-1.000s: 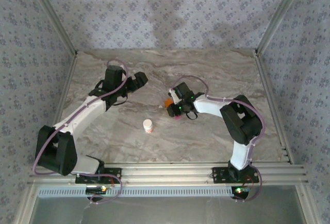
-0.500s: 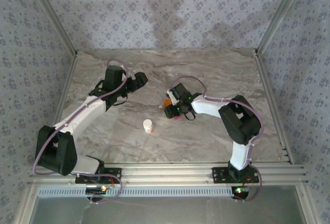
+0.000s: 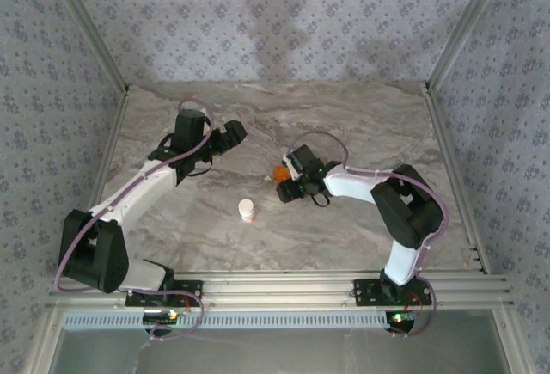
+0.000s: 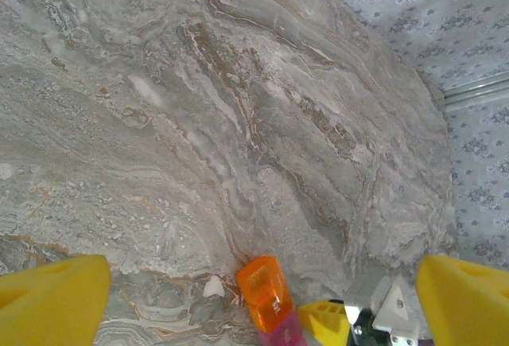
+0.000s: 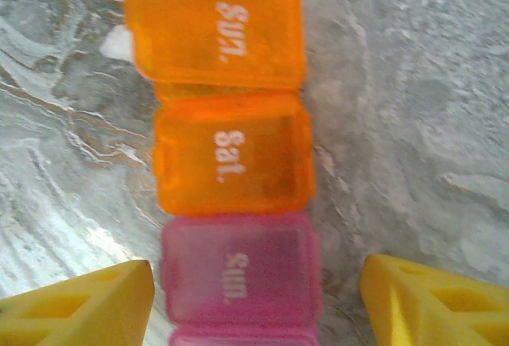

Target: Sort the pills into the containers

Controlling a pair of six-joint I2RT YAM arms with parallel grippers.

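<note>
Containers (image 5: pixel 235 212): joined translucent pill compartments, lying flat on the marble tabletop (image 4: pixel 159 123)

Right wrist view: orange compartment (image 5: pixel 232 155) lettered "Sat."; pink compartment (image 5: pixel 238 266) lettered "Sun." touches it on the side nearer the fingers. On the far side of the orange compartment, touching it, 1 more orange panel (image 5: pixel 215 28) lettered "Sun."; cannot tell whether it is a flipped-open lid or a further cell

Right gripper (image 5: pixel 256 306): jaws parted, 1 yellow finger on each side of the pink compartment. 1 finger sits just beside its wall; the other has a strip of bare marble between it and the wall. Nothing grasped

Small white pill (image 5: pixel 118 42): on the marble, against the edge of the orange panel and partly hidden by it. In the left wrist view it lies just beside the orange end of the containers

Left gripper (image 3: pixel 235 131): jaws spread wide, empty. It is well apart from the containers, to their left in the overhead view, and faces them

Small white bottle (image 3: pixel 247 211) with an orange-red band: upright, apart from the containers, left of them and on their arm-base side
</note>
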